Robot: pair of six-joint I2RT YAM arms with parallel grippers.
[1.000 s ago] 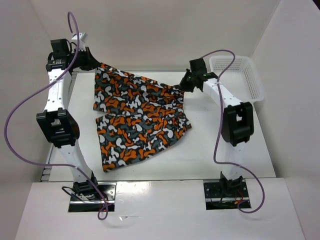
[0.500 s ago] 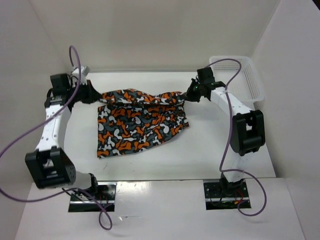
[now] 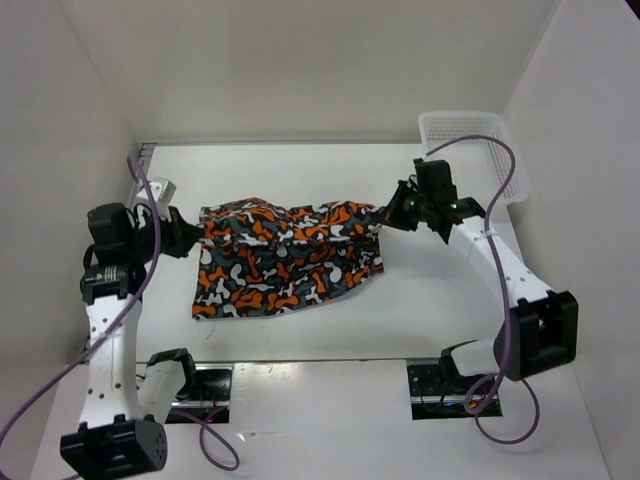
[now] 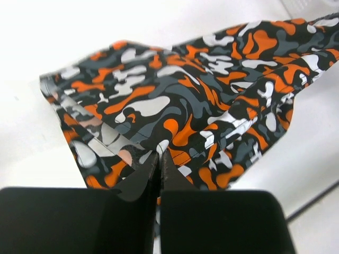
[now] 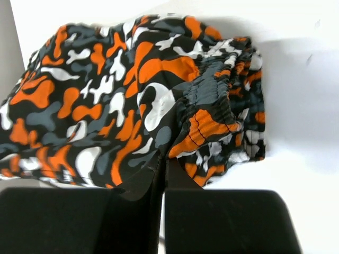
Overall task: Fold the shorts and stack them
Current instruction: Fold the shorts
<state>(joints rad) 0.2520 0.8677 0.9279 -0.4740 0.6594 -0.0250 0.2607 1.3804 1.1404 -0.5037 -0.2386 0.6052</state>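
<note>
Between left fingers (image 4: 140,179) and right fingers (image 5: 142,181), each clenched on an edge, the shorts (image 3: 285,265) drape onto the table (image 3: 440,300).

A: What does the room look like?
B: A white table (image 3: 440,295), with plain white walls (image 3: 300,70) at the back and on both sides.
A: And the light?
B: Bright and even, with soft shadows. A white mesh basket (image 3: 465,125) sits in the far right corner.
</note>
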